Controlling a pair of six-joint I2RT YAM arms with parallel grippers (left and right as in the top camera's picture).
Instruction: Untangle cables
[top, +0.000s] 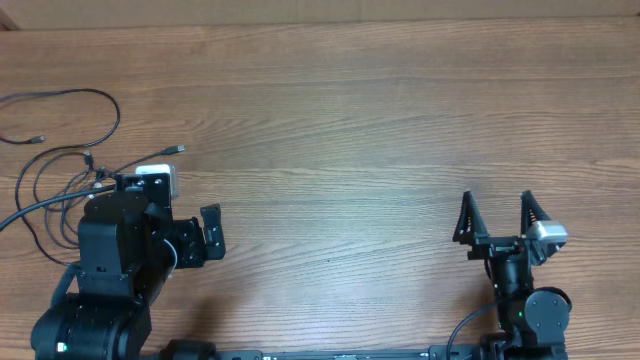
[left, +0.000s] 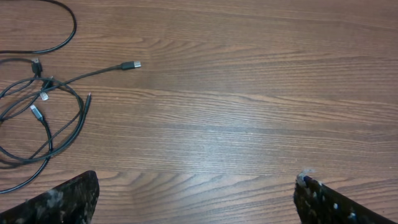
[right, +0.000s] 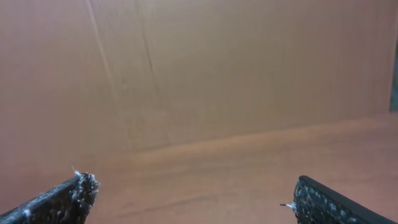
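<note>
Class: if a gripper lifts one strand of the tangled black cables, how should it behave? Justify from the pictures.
Probably floppy: the cables lie in loose curving loops flat on the table, so a lifted strand should sag. Likely light, being thin. Because loops cross, pulling one may drag others; the strand ending in the silver-tipped plug looks freest.

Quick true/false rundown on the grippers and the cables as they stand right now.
1. Both grippers are open and empty. True: the left gripper and the right gripper hold nothing.
2. The cables lie beside the right arm. False: they lie at the left end of the table, by the left arm.
3. One silver-tipped plug pokes out of the tangle onto bare wood. True.
4. The right wrist camera shows the cables. False: it shows only its own fingers and brown surfaces.
</note>
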